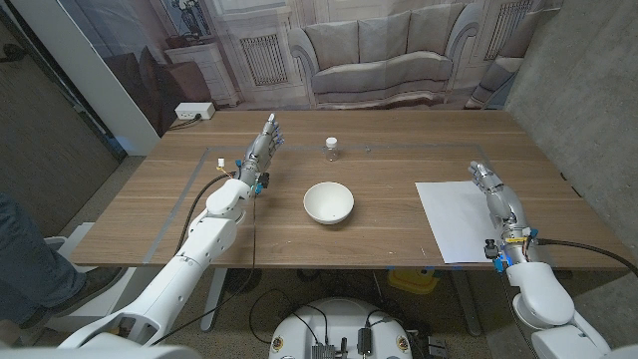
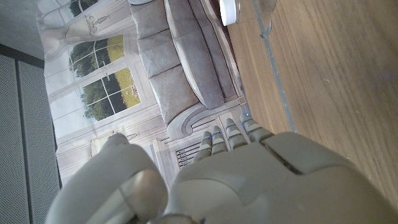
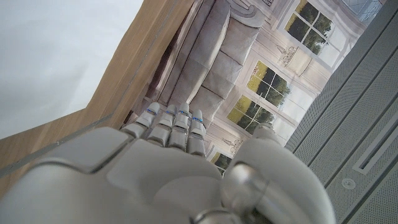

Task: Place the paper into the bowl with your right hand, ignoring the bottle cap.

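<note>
A white sheet of paper [image 1: 459, 219] lies on the table at the right, near the front edge; it also shows in the right wrist view [image 3: 43, 56]. My right hand [image 1: 495, 192] stands at the paper's right edge with fingers straight and nothing held [image 3: 168, 168]. A white bowl [image 1: 328, 202] sits at the table's middle, left of the paper. Beyond the bowl stands a small clear bottle with a white cap [image 2: 229, 11]. My left hand [image 1: 263, 146] is raised over the left part of the table, fingers extended, holding nothing [image 2: 236, 174].
The wooden table [image 1: 379, 150] has a faint taped rectangle outline on its surface. A person's leg [image 1: 25, 254] shows at the left edge beside the table. A white power strip [image 1: 194, 111] lies at the table's far left corner.
</note>
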